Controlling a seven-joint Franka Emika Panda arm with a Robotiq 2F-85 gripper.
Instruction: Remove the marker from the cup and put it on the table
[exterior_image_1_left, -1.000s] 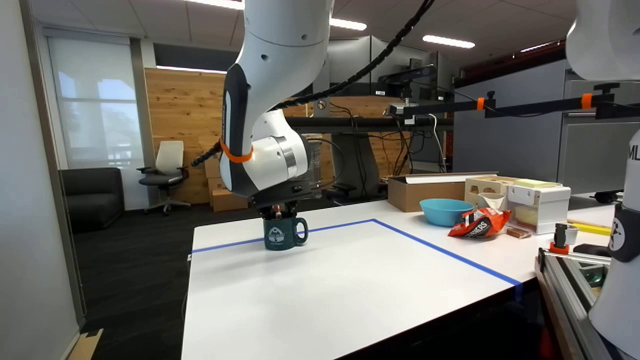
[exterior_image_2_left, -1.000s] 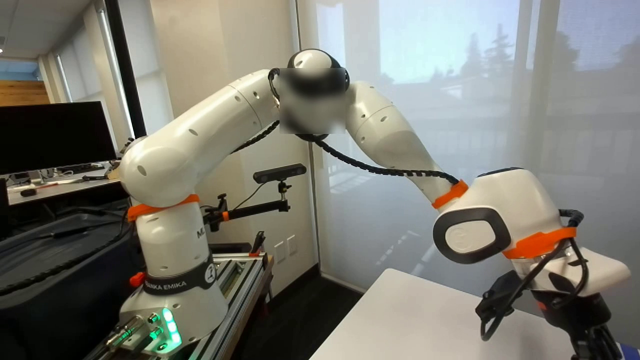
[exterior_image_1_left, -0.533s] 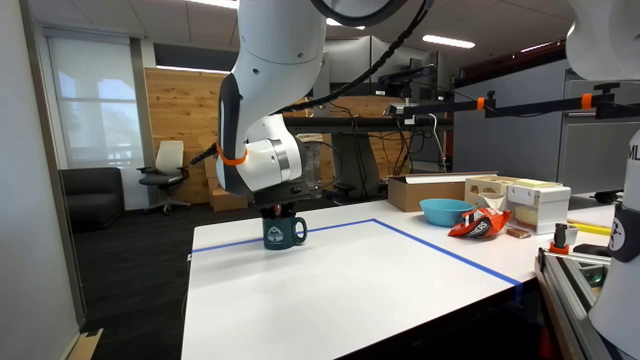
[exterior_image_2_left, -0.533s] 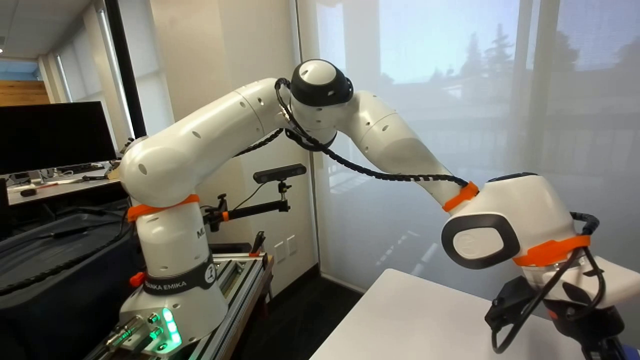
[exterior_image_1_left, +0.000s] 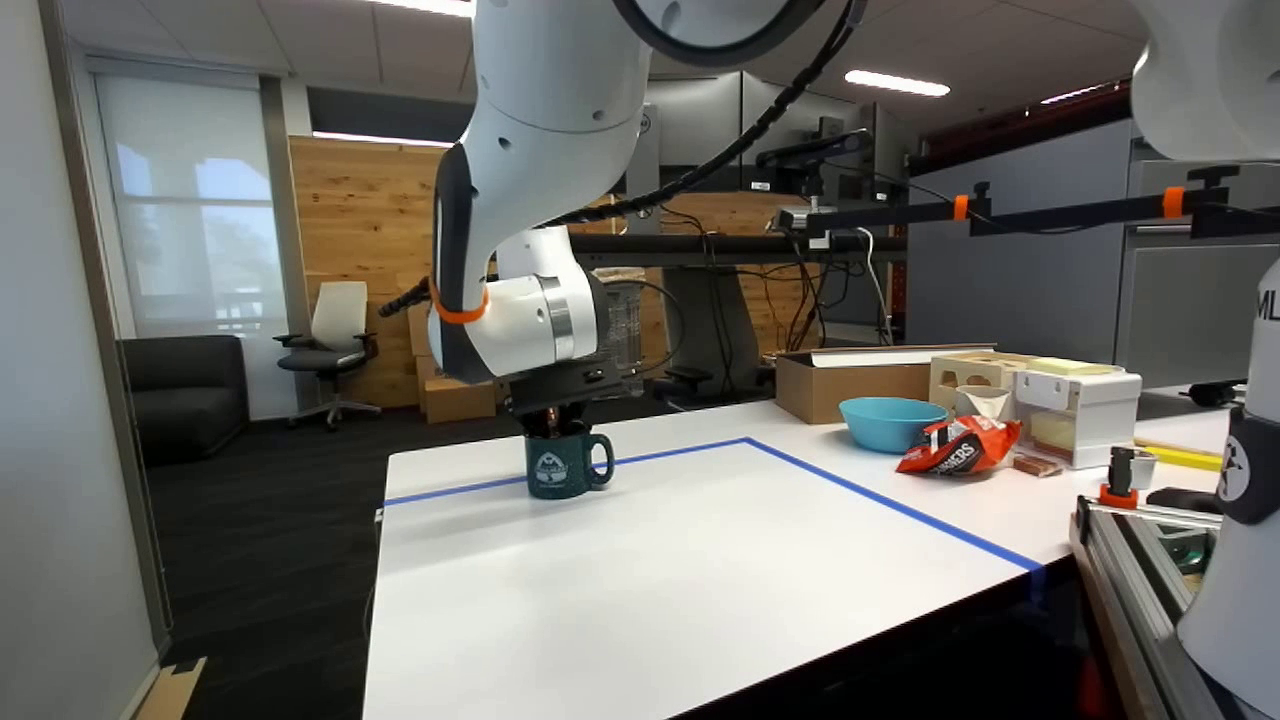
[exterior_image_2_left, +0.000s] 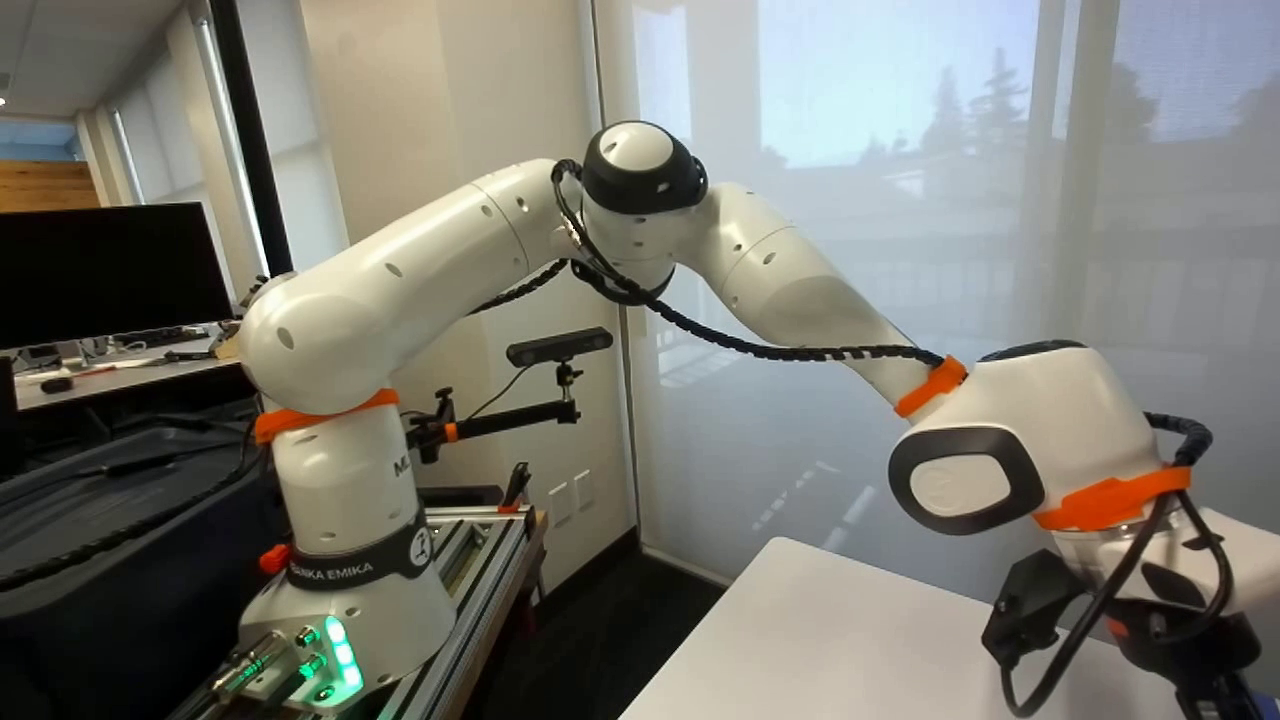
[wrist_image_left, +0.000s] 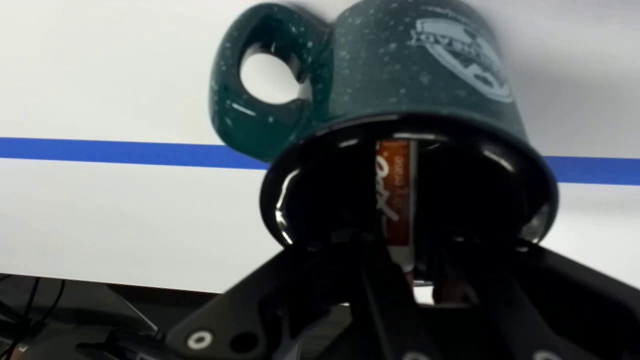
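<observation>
The marker (wrist_image_left: 396, 200) stands in the cup (wrist_image_left: 420, 80) on table (wrist_image_left: 115, 215)

1 marker (wrist_image_left: 398, 192) in upright cup (wrist_image_left: 395, 90)

Base (exterior_image_2_left: 345, 600): standing upright, green lights (exterior_image_2_left: 343, 655) glowing on its side
Shoulder (exterior_image_2_left: 310, 335): big white joint on top of that, orange band (exterior_image_2_left: 327, 413) wrapped just underneath
Upper arm (exterior_image_2_left: 430, 255): slants up to the elbow (exterior_image_2_left: 640, 205), highest bit of the arm in an exterior view
Forearm (exterior_image_2_left: 800, 270): slopes down from there, black cable (exterior_image_2_left: 780, 353) kinda sagging below it
Wrist (exterior_image_2_left: 1050, 420): bent over so the end of the arm faces down
Gripper (wrist_image_left: 405, 245): aimed downward with a bit of lean in both exterior views
Fingers (wrist_image_left: 300, 272): pretty close together in the wrist view, but tips are too dark to tell if they're clamped tbh
</observation>
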